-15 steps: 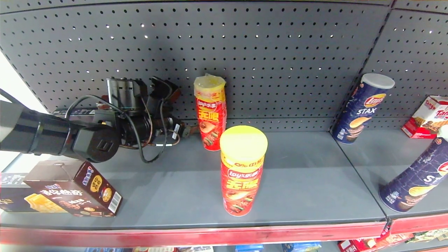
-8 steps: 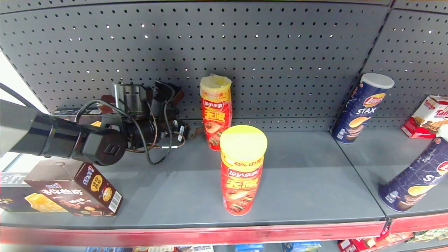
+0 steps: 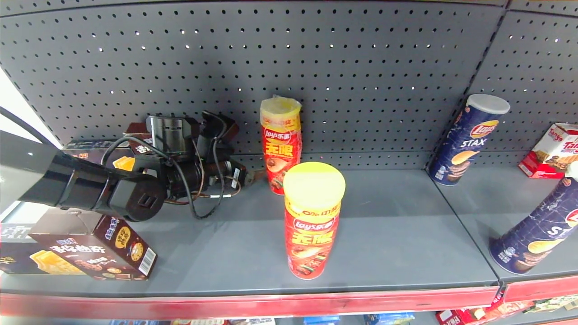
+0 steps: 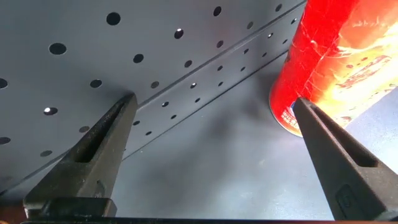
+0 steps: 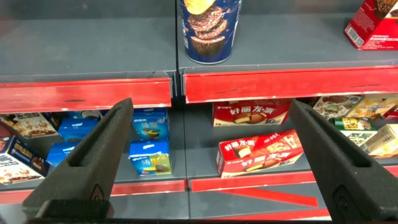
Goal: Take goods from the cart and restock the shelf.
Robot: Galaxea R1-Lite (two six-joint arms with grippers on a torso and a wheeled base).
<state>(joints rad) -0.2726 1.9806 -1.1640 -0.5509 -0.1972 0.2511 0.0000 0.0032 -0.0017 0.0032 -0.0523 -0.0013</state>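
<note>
Two red chip cans with yellow lids stand on the grey shelf (image 3: 397, 225): one at the back against the pegboard (image 3: 281, 144), one nearer the front edge (image 3: 313, 221). My left gripper (image 3: 253, 175) lies low over the shelf, just left of the rear can's base. In the left wrist view this gripper (image 4: 214, 106) is open, and the rear can (image 4: 329, 62) stands just outside one fingertip, with nothing between the fingers. My right gripper (image 5: 211, 109) is open and empty, hanging in front of the lower shelves.
A brown snack box (image 3: 97, 246) lies at the shelf's front left under my left arm. Dark blue cans stand at the right, one at the back (image 3: 465, 140) and one in front (image 3: 537, 225), beside a red box (image 3: 548, 151). Lower shelves hold boxed goods (image 5: 258, 152).
My left arm has shifted right and a little lower. The rear red can has slid slightly to the right and stands straighter against the pegboard.
</note>
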